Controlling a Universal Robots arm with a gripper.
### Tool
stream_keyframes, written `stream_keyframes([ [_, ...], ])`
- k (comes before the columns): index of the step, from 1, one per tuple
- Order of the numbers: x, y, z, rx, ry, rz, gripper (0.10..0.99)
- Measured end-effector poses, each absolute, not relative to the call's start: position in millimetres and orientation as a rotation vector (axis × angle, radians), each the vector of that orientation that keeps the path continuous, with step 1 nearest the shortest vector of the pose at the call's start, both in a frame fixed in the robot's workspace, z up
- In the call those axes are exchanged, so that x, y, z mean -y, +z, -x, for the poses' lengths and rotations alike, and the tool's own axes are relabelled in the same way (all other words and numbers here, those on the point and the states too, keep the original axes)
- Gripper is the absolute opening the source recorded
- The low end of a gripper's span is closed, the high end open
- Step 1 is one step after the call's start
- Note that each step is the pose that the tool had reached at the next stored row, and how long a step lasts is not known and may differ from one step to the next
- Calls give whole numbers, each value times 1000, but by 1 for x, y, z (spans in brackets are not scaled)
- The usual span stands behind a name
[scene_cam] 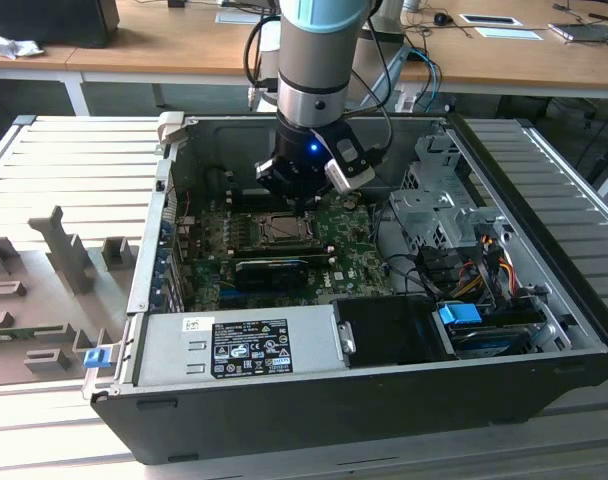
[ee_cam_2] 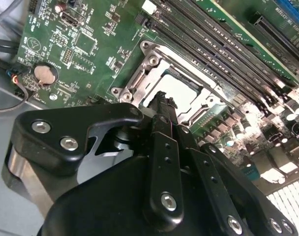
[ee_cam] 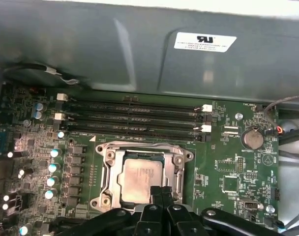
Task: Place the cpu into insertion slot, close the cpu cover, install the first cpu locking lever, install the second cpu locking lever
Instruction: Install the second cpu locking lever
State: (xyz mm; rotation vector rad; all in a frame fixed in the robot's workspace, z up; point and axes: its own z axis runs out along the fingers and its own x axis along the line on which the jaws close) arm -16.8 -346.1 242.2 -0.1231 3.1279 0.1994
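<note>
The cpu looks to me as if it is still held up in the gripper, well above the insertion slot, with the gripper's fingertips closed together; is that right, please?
Not quite. The cpu is not held up: in the first wrist view it already lies flat inside the insertion slot. The rest holds: the gripper has its fingertips closed together, just over the chip's near edge.

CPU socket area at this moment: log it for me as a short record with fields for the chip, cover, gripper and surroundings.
cpu: seated in the insertion slot, silver top facing up
cpu cover: lying flat around the chip, which shows through its window
gripper: fingers shut, tips at the chip's edge, holding nothing visible
surroundings: green motherboard with long memory slots beside the socket, inside an open computer case
</note>
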Motion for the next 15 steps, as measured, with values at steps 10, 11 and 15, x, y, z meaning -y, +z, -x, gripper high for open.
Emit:
stream_keyframes([
  [10,367,241,18,-3128,199,124,106],
  [11,368,240,18,-3128,200,126,106],
  [15,370,240,17,-3127,212,148,106],
])
